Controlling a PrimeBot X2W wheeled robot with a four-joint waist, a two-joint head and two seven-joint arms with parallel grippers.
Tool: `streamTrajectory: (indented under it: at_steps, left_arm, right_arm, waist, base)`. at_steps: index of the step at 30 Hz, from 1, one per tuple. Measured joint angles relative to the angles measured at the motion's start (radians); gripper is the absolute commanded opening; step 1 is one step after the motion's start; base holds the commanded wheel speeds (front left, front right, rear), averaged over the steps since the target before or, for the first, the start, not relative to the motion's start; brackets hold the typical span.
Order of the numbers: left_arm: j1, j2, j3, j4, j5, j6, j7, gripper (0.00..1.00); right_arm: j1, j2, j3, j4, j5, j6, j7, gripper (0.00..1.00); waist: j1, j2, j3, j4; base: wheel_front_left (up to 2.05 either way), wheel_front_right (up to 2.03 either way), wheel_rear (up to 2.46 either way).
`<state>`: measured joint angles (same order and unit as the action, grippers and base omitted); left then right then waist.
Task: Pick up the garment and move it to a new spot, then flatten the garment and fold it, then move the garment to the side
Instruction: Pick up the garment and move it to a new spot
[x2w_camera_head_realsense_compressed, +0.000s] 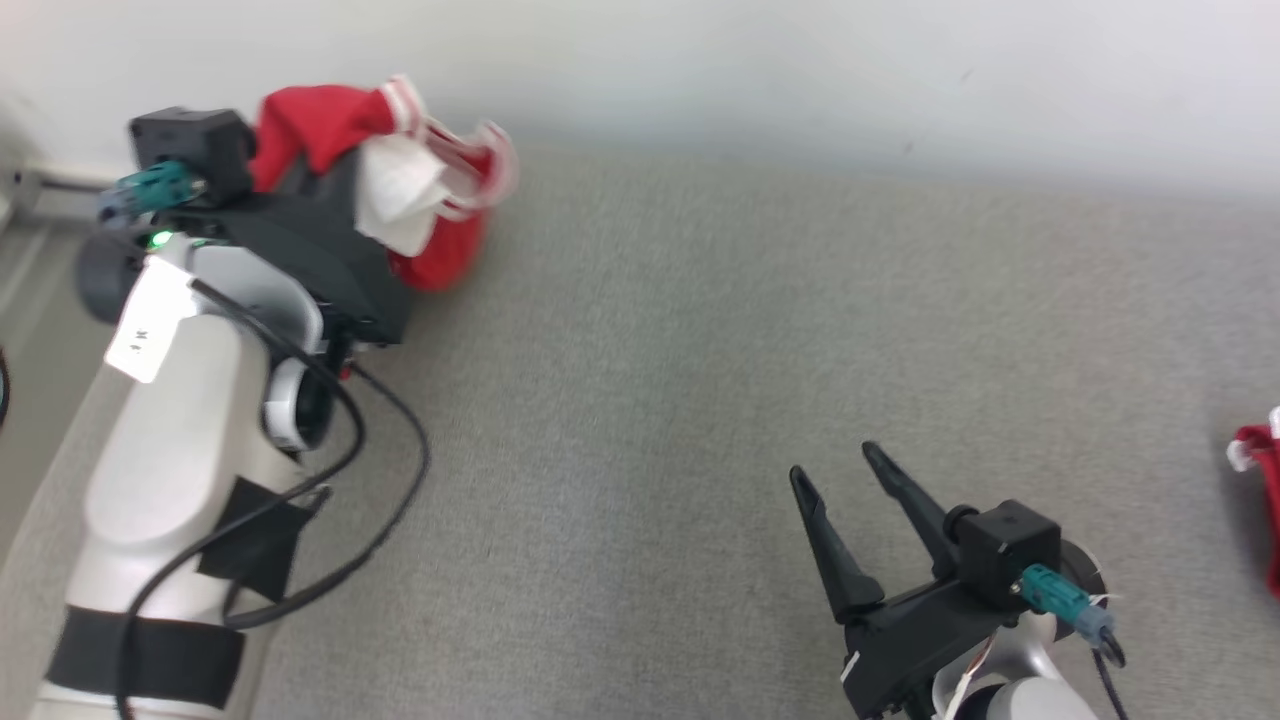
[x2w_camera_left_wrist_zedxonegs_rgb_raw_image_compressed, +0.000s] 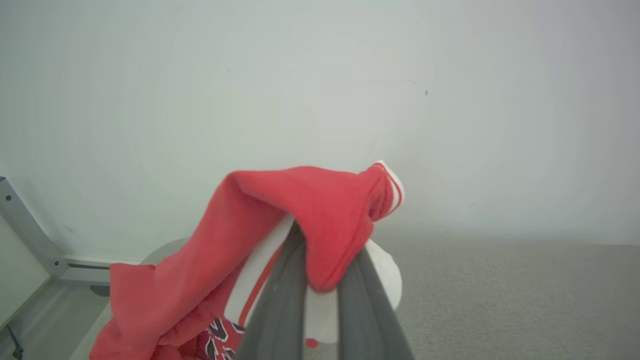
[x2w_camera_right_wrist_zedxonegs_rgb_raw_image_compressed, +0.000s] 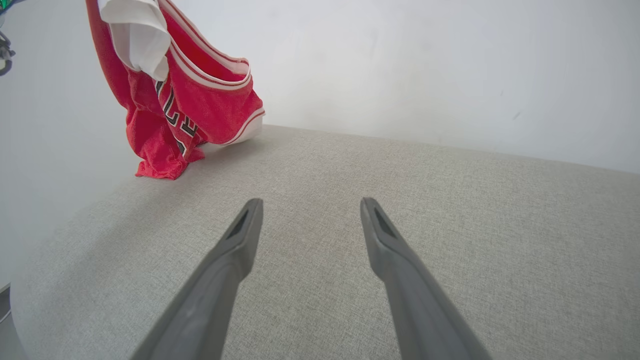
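The grey woven-fabric tabletop (x2w_camera_head_realsense_compressed: 700, 400) runs up to a pale wall. Over its far left corner hangs the bunched red-and-white sports jersey (x2w_camera_head_realsense_compressed: 330, 125), its lettering mostly folded out of sight. The left gripper (x2w_camera_left_wrist_zedxonegs_rgb_raw_image_compressed: 322, 267) pinches it, with both fingertips buried in cloth. Well apart, the right gripper (x2w_camera_head_realsense_compressed: 835, 462) hovers with its 2 fingers spread wide, holding nothing. A red scrap (x2w_camera_head_realsense_compressed: 1258, 500) is cut off at the right edge.

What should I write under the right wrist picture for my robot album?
Open right gripper hovers over the grey surface; the red garment hangs beyond, upper left.
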<state>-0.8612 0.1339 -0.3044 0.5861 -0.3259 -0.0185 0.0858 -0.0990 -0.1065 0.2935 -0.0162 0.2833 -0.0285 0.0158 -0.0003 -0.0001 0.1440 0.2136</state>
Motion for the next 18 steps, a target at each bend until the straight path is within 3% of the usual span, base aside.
streamTrajectory:
  at_steps: [8, 18]
  left_arm:
    - [0.011, -0.088, -0.069, -0.091, -0.017, -0.047, 0.002, 0.0]
    - [0.065, -0.101, -0.175, -0.277, -0.072, -0.07, 0.065, 0.0]
  right_arm:
    - [0.048, 0.014, 0.031, 0.063, 0.015, 0.002, -0.026, 1.0]
    - [0.094, 0.023, 0.056, 0.065, 0.016, 0.001, -0.046, 1.0]
  waist:
    - [0.0, 0.0, -0.099, -0.071]
    - [0.0001, -0.0001, -0.164, -0.205]
  base:
    - [0.0, 0.0, 0.0]
    - [0.0, 0.0, 0.0]
